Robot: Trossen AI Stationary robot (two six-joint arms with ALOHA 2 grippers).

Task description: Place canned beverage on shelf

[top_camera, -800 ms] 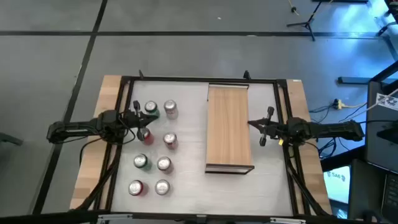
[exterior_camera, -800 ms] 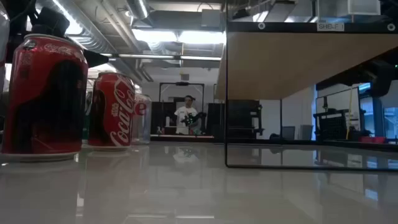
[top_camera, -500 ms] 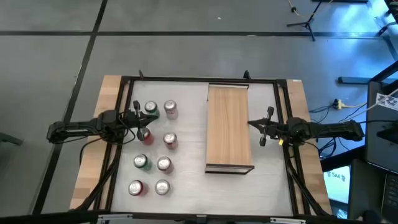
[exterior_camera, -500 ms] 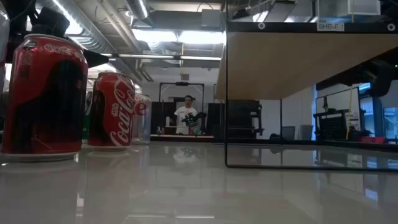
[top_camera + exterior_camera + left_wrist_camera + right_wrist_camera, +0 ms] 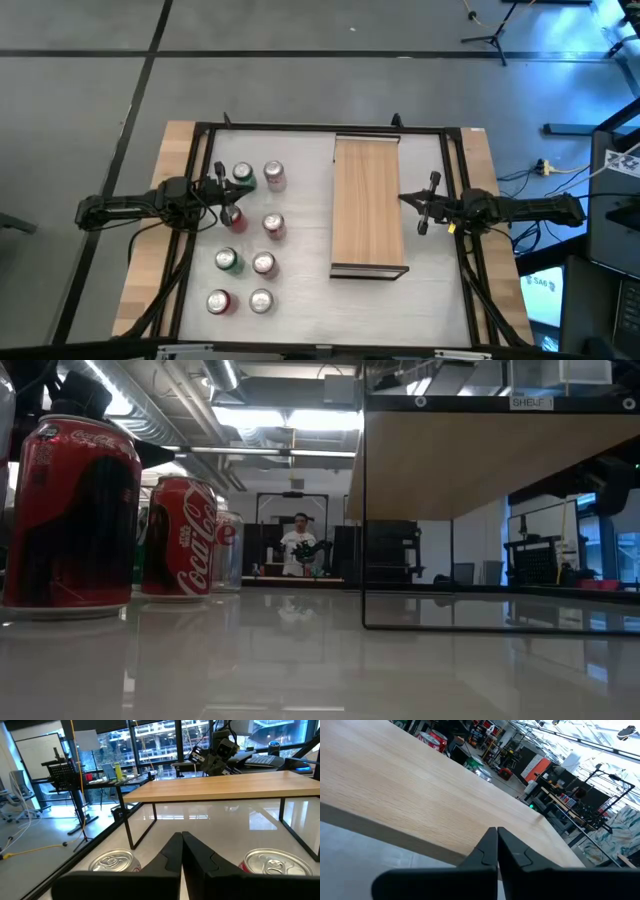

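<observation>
Between both arms' closed, empty fingers (image 5: 222, 190) (image 5: 404, 197), shelf (image 5: 369, 200); 8 cans (image 5: 262, 264) left.

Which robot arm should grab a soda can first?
Probably the left. The left gripper sits shut right among the cans, which all stand on its side of the shelf. The right gripper, also shut, waits on the shelf's far side with no can near it.
</observation>
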